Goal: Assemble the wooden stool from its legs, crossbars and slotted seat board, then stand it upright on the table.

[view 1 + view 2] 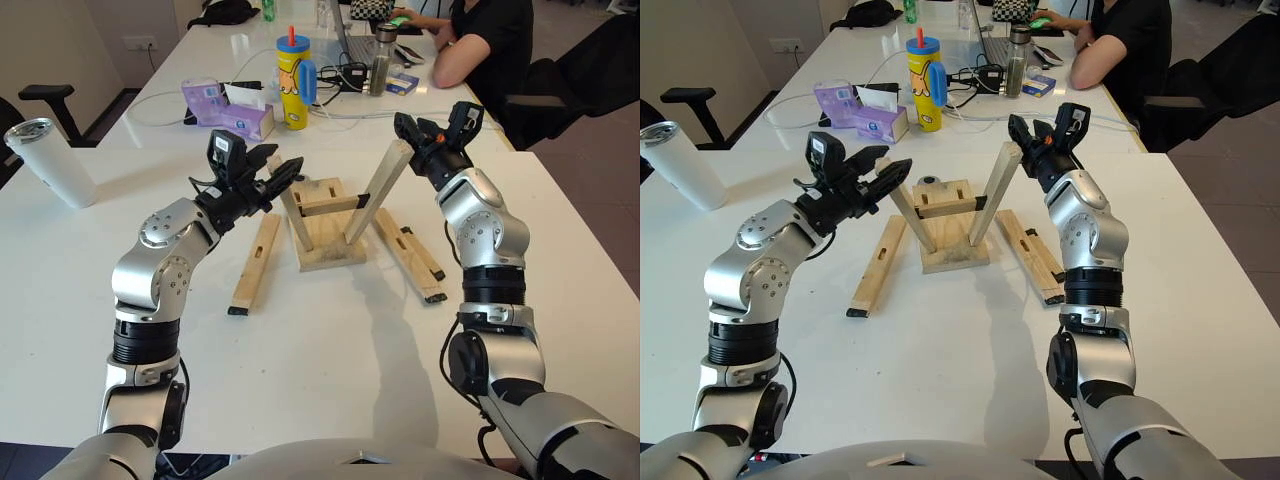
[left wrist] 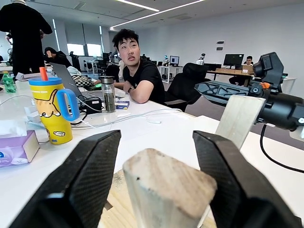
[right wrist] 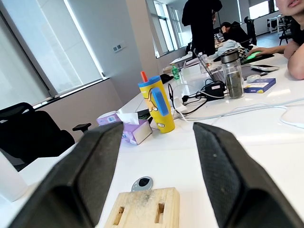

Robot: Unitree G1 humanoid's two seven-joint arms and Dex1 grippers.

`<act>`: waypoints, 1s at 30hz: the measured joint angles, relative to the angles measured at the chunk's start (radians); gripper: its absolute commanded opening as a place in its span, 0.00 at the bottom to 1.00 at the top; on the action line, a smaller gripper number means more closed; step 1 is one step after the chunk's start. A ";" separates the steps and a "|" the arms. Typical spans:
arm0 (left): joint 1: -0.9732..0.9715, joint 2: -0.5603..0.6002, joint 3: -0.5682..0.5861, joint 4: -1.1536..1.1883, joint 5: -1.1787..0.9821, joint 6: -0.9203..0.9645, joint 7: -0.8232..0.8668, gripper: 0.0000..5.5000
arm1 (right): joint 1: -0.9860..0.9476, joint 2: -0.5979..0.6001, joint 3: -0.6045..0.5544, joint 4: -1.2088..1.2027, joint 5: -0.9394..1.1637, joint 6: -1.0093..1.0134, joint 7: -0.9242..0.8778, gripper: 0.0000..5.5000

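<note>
On the seat board [image 1: 330, 252] stand two legs [image 1: 378, 195], left tool [image 1: 284, 162] and right tool [image 1: 436, 122] both spread.

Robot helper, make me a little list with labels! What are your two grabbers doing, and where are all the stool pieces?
stool: partly built, not yet standing upright
seat board: flat on the table
left leg: sticking up from the seat board
right leg: sticking up, leaning
crossbar: between the two legs
left end effector: open, around the left leg's top
right end effector: open, beside the right leg's top
loose piece: lying left of the seat board
two more pieces: lying to its right
</note>
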 measured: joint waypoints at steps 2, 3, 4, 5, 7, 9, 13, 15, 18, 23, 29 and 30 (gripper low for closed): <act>-0.009 -0.008 0.017 -0.001 -0.016 0.004 0.018 0.51 | 0.021 0.008 0.009 -0.050 0.008 0.029 -0.005 0.50; -0.018 -0.023 0.033 0.001 -0.029 0.005 0.031 0.51 | 0.032 0.012 0.011 -0.076 0.010 0.043 -0.007 0.50; -0.030 -0.034 0.044 0.003 -0.041 0.005 0.041 0.51 | 0.038 0.018 0.013 -0.091 0.013 0.053 -0.010 0.50; -0.044 -0.048 0.057 0.006 -0.060 0.006 0.051 0.51 | 0.044 0.024 0.014 -0.108 0.017 0.063 -0.013 0.50; -0.068 -0.082 0.096 0.015 -0.108 0.012 0.078 0.51 | 0.049 0.026 0.015 -0.126 0.019 0.075 -0.015 0.50; -0.098 -0.113 0.138 0.020 -0.176 0.036 0.109 0.51 | 0.050 0.028 0.015 -0.130 0.019 0.084 -0.015 0.50; -0.129 -0.139 0.155 0.061 -0.211 0.073 0.169 0.51 | 0.050 0.029 0.016 -0.152 0.020 0.098 -0.015 0.50; -0.135 -0.141 0.158 0.076 -0.211 0.072 0.191 0.51 | 0.051 0.029 0.020 -0.160 0.020 0.105 -0.014 0.50; -0.149 -0.147 0.166 0.092 -0.213 0.075 0.217 0.51 | 0.054 0.029 0.027 -0.179 0.020 0.117 -0.010 0.50; -0.157 -0.146 0.162 0.116 -0.211 0.073 0.230 0.51 | 0.055 0.028 0.032 -0.195 0.021 0.120 0.001 0.50; -0.161 -0.143 0.145 0.123 -0.208 0.065 0.227 0.51 | -0.024 0.011 -0.112 -0.141 0.067 0.038 -0.058 0.50; -0.161 -0.141 0.143 0.123 -0.205 0.065 0.225 0.51 | -0.046 0.000 -0.137 -0.141 0.089 0.033 -0.058 0.50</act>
